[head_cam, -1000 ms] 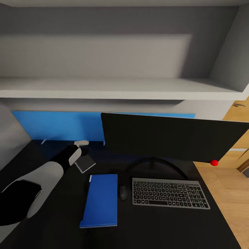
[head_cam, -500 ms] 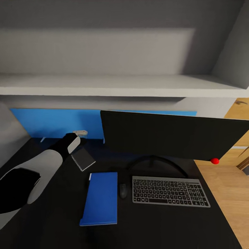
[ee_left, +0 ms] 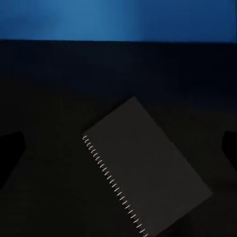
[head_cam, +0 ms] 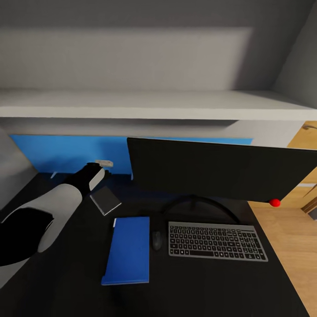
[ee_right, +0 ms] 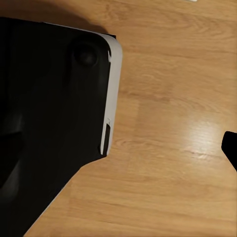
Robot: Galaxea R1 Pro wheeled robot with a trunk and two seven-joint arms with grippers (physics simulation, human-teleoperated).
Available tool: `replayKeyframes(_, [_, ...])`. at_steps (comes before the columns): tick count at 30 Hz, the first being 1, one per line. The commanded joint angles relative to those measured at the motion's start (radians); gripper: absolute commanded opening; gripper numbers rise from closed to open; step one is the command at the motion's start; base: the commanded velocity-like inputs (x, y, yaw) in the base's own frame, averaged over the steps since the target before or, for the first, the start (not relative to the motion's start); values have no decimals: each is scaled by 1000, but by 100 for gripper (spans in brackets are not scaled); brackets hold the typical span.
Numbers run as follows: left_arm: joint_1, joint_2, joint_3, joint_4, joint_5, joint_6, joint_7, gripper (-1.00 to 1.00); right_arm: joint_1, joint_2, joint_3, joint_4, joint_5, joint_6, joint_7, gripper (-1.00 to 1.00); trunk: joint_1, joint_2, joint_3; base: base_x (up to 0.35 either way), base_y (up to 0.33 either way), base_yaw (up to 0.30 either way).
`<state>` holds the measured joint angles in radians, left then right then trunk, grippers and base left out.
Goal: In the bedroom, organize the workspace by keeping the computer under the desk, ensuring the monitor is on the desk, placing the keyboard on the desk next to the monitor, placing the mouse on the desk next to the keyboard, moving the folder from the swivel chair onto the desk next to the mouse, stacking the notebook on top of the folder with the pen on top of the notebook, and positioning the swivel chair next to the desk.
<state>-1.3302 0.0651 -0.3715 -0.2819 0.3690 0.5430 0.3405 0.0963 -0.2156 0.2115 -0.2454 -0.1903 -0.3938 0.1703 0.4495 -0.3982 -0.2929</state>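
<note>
- Bench [head_cam: 207,290] with a black top and a bright blue back panel [head_cam: 66,152] spans the head view, a white wall shelf [head_cam: 145,105] running above it and wood floor [head_cam: 290,237] at the right.
- Monitor [head_cam: 215,169] stands on the bench toward the far right, its black arc stand behind the keyboard, a red dot at its lower right corner.
- Left arm [head_cam: 48,211] reaches from the near left toward the back panel.
- Keyboard [head_cam: 216,241] lies on the bench just in front of the monitor stand.
- Blue folder [head_cam: 128,251] lies flat on the bench, just left of the mouse.
- Dark spiral notebook [head_cam: 105,200] lies tilted on the bench, beyond the folder and apart from it; in the left wrist view it sits below the camera [ee_left: 148,175].
- Left tool [head_cam: 102,165] hovers above and just beyond the notebook, gripping nothing; its dark fingers [ee_left: 10,148] sit wide apart at the edges of the wrist view.
- Mouse [head_cam: 156,240] rests between the folder and the keyboard.
- Right tool: one dark fingertip [ee_right: 230,146] over wood floor; spread cannot be told.
</note>
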Motion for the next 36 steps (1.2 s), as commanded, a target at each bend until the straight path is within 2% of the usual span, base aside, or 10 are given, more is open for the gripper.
replayKeyframes(1, [-1, 0, -6, -2, 7, 5, 6, 100, 0, -1, 5, -2, -11, -1, 5, 100, 1, -2, -3, 0, 0, 0])
replayKeyframes(12, [15, -1, 2, -2, -2, 4, 1, 100, 0, 7, -2, -4, -11, -2, 4, 100, 1, -2, -21, 0, 0, 0])
replayKeyframes(18, [25, 6, 3, -2, 24, 1, 0, 100, 0, 61, -7, -10, 0, -2, 5, 100, 1, -2, -31, 0, 0, 0])
replayKeyframes(23, [35, 11, 3, -2, 49, -2, 0, 100, 0, 84, -11, -11, 10, -1, 6, 100, 1, -2, -39, 0, 0, 0])
replayKeyframes(36, [47, 9, 3, -2, 61, -19, 0, 100, 0, 88, 0, -2, 15, 1, 5, 100, 1, -2, -59, 0, 0, 0])
